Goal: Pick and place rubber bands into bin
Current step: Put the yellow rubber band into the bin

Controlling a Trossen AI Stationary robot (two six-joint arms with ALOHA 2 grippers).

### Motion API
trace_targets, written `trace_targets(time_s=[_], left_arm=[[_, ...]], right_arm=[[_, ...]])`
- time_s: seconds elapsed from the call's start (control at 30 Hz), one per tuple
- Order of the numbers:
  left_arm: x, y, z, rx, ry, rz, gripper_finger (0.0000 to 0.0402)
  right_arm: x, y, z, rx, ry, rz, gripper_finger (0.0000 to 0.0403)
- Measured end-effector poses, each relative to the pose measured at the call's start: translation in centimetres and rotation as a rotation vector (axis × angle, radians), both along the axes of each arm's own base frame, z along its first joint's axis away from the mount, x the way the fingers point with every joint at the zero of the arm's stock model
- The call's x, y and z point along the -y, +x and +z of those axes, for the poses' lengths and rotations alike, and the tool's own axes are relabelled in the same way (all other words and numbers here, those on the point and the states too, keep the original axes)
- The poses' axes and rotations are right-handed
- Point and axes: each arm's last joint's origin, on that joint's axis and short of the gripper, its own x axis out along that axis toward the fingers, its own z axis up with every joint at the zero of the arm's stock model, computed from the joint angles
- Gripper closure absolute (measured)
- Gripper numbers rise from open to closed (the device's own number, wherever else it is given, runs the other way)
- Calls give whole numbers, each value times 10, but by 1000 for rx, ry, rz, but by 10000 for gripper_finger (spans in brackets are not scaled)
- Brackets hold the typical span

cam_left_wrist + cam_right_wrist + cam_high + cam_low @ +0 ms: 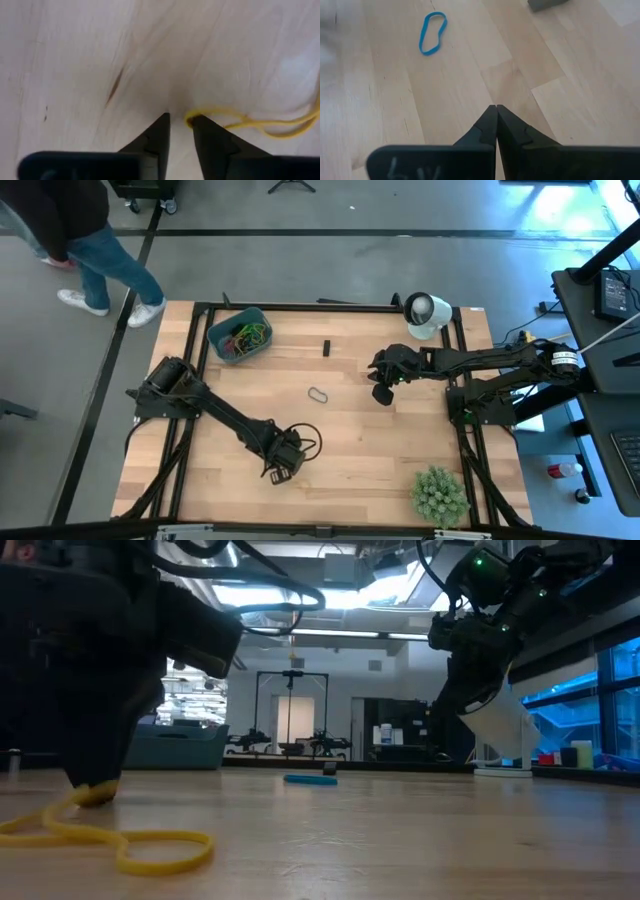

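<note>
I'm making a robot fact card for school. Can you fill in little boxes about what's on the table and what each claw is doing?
Left gripper: down on the table, fingers apart, tips at a yellow rubber band
Right gripper: shut, empty, above the wood
Blue rubber band: loose, mid-table
Bin: far left corner, bands already inside
Also there: white lamp, spiky green ball

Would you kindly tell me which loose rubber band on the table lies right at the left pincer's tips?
The yellow rubber band, touching the left pincer; the blue rubber band lies alone mid-table, away from both arms.
</note>
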Motion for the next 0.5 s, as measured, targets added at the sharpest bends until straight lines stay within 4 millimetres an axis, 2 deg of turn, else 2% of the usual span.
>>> trace_targets(time_s=[0.17,0.27,0.5], left_arm=[[0,1,2,10,-18,56,383],[-1,-1,8,23,-20,109,396],[-19,-4,51,150,-35,201,400]], right_arm=[[0,0,0,0,-1,1,393],[0,0,0,0,-2,1,393],[0,0,0,0,-2,1,393]])
